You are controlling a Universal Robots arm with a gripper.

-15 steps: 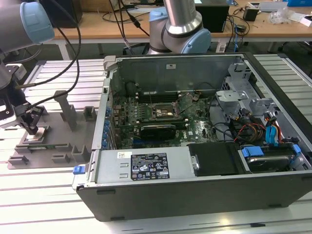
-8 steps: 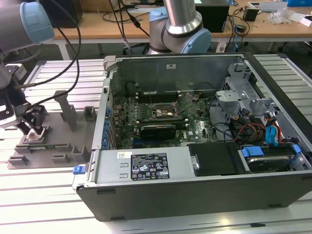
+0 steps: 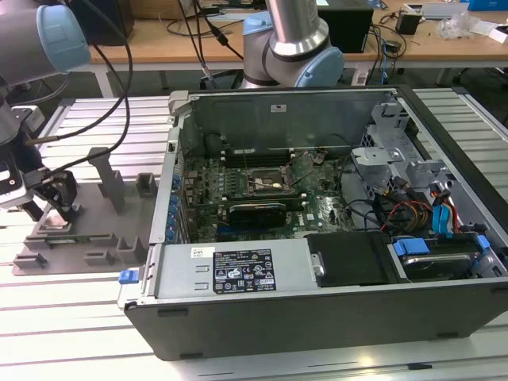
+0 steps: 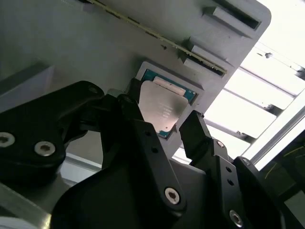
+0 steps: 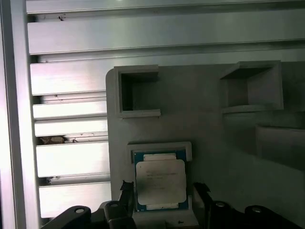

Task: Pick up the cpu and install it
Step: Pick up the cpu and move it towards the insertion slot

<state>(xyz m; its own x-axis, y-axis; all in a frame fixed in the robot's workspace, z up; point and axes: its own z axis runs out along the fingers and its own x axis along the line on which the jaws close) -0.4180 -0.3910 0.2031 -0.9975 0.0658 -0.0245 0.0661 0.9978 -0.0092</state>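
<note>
While the cpu point(image 5: 160, 180) lies flat in its square recess of the grey tray point(image 5: 205, 129), we see the gripper point(image 5: 162, 187) poised just over it, its fingers point(image 4: 195, 136) spread on either side of the chip, not clamping it. In the exterior view the tray sits on the slatted table point(image 3: 103, 119), to the exterior view's left of the open computer case point(image 3: 317, 309), well apart from the motherboard socket point(image 3: 270, 181)

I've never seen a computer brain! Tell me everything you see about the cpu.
The cpu is a small flat square with a dull silvery metal top and a blue-green rim. It lies flat in a square pocket of the grey tray. The open end effector hangs over it, one black finger on each side; whether they touch it is unclear.
</note>
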